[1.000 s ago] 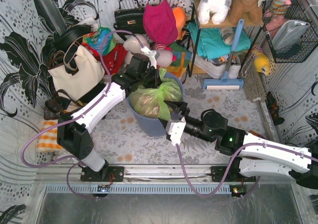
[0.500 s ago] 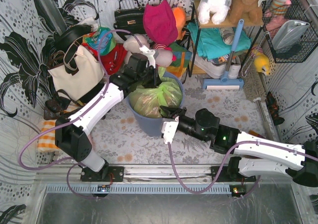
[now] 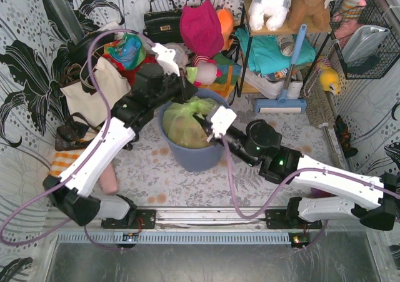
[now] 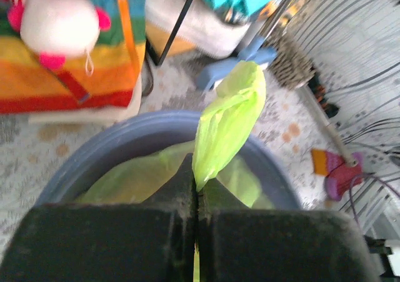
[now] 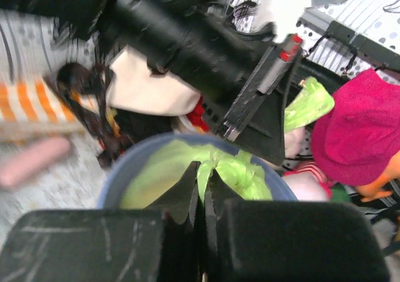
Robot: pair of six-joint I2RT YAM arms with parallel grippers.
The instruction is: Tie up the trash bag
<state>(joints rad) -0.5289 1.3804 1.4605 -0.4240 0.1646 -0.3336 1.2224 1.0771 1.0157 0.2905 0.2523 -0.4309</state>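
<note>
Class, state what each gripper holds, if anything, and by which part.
Both hold the trash bag: the left gripper pinches one bunched flap of its top edge, the right gripper another flap.

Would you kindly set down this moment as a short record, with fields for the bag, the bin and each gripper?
trash bag: lime-green, thin plastic, sitting inside the bin, its top pulled into flaps
bin: blue-grey, round, upright
left gripper: shut on one flap of the bag, which stands up past the fingers
right gripper: shut on another gathered flap of the bag
knot: none visible; the two flaps are held apart, not yet tied
</note>
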